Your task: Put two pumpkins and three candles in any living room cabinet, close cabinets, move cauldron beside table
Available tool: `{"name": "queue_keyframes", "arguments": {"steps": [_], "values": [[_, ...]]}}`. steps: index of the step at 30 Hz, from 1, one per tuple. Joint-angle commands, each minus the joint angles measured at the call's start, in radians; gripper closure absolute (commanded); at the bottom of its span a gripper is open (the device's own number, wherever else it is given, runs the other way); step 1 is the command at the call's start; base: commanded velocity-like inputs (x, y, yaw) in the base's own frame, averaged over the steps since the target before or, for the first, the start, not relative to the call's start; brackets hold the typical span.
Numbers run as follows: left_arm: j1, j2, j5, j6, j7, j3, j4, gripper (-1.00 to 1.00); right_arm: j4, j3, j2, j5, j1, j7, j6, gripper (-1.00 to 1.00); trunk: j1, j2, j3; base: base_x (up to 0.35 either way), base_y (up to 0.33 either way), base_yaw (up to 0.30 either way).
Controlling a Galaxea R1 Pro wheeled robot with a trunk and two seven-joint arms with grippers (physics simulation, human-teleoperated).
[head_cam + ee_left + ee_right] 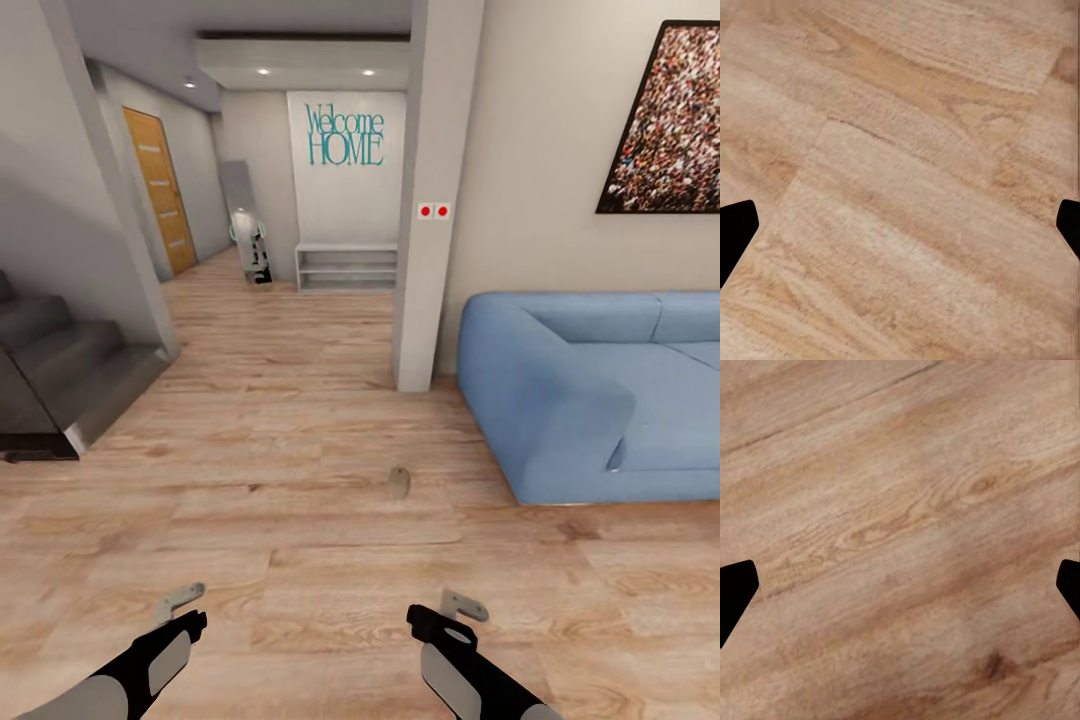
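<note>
On the wooden floor (300,450) ahead, near the blue sofa (590,400), lies one candle (399,482), so fetching it seems the step in hand, calling for rolling closer with left claw (900,225) and right claw (900,585) both spread, empty.

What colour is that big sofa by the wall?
The sofa is light blue, seen best in the head view.

A small tan stubby candle (399,482) lies on the light wooden plank floor (300,400), left of the blue upholstered sofa (600,400) and before the grey square pillar (432,200).
</note>
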Motion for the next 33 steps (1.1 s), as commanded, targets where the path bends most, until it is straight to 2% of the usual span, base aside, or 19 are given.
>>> {"name": "queue_keyframes", "arguments": {"steps": [1,9,15,17,20,22,25,29,33], "values": [[0.0,0.001,0.007,0.003,0.007,-0.008,-0.002,-1.0,-0.001,0.007,-0.001,-0.007,-0.001,-0.007,-0.002,-1.0,0.001,0.0,-0.001,0.328,0.0,0.0],[-0.001,0.0,0.001,0.004,0.007,-0.011,-0.003,-1.0,-0.001,0.006,0.0,-0.007,-0.001,-0.007,-0.001,-1.0,0.001,0.0,-0.001,0.329,0.0,0.0],[-0.002,0.0,0.002,0.028,0.006,-0.038,-0.019,-1.0,-0.001,0.006,-0.003,-0.007,-0.001,-0.007,-0.001,-1.0,0.001,0.0,-0.001,0.328,0.0,0.0],[-0.004,0.0,0.002,0.062,0.006,-0.045,-0.031,-1.0,-0.001,0.006,-0.004,-0.007,-0.001,-0.007,0.0,-1.0,0.001,0.0,-0.001,0.328,0.0,0.0],[-0.006,0.004,0.0,0.177,0.006,-0.05,-0.087,-1.0,-0.001,0.006,-0.004,-0.007,-0.001,-0.007,0.0,-1.0,0.001,0.0,-0.001,0.329,0.0,0.0],[-0.007,0.016,0.0,0.292,0.007,-0.052,-0.161,-1.0,-0.001,0.006,-0.004,-0.007,-0.002,-0.007,0.0,-1.0,0.001,0.0,-0.001,0.329,0.0,0.0],[-0.008,0.034,0.0,0.412,0.008,-0.053,-0.257,-1.0,-0.001,0.006,-0.006,-0.007,-0.001,-0.007,0.0,-1.0,0.001,0.0,-0.001,0.329,0.0,0.0],[-0.008,0.05,0.001,0.48,0.007,-0.053,-0.316,-1.0,-0.001,0.006,-0.007,-0.007,-0.001,-0.007,0.0,-1.0,0.001,0.0,-0.001,0.329,0.0,0.0],[-0.008,0.057,0.002,0.5,0.006,-0.051,-0.334,-1.0,-0.001,0.006,-0.007,-0.004,-0.001,-0.007,-0.001,-1.0,0.001,0.0,-0.001,0.329,0.0,0.0]]}}
